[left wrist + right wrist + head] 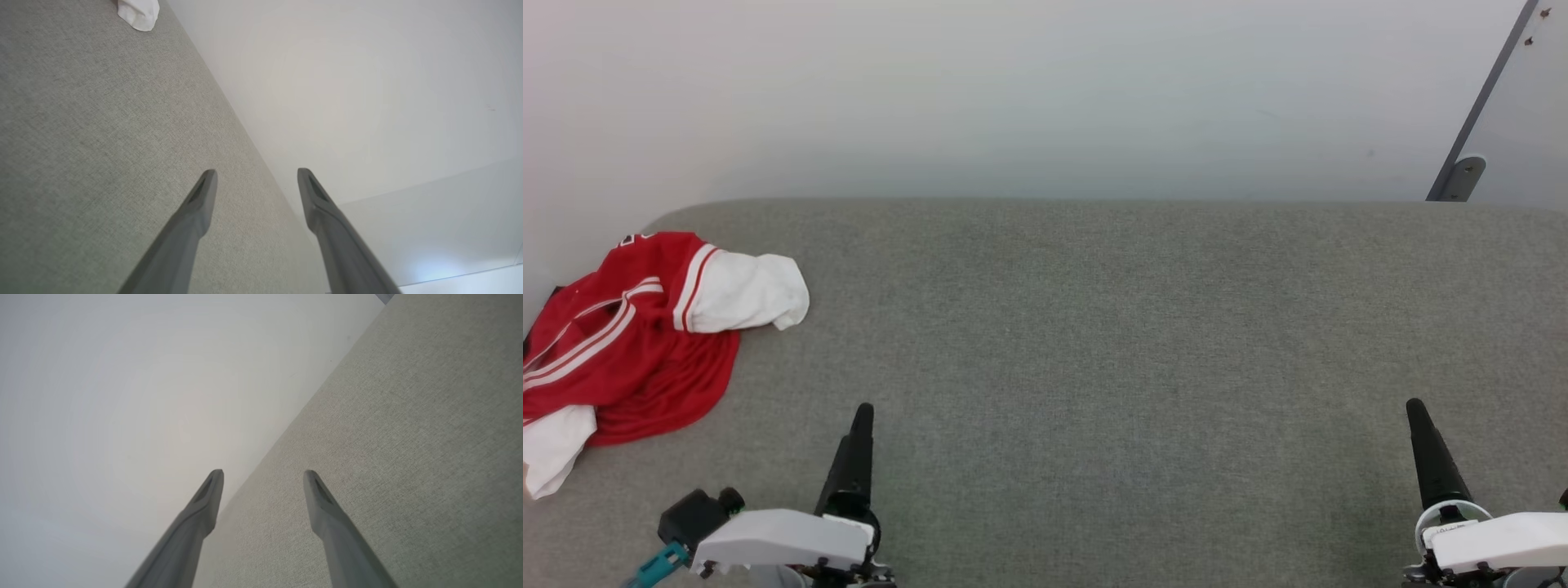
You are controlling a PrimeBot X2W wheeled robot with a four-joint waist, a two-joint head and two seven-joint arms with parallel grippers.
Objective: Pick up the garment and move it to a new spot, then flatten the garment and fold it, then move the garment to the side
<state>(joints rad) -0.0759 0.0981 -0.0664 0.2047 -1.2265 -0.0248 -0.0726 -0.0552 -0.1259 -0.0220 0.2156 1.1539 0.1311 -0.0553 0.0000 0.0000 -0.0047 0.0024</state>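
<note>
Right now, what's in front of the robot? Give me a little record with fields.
surface: grey fabric-covered table
garment: red jersey, white sleeves, crumpled at the table's left edge
left fingers: open, empty, apart from the garment
right fingers: open, empty, apart from the garment
fold: not yet done

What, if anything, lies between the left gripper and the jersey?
Nothing visible. The jersey lies bunched at the left edge of the table. The left gripper, jaws open, sits to its right and nearer the robot, with bare grey table between them.
</note>
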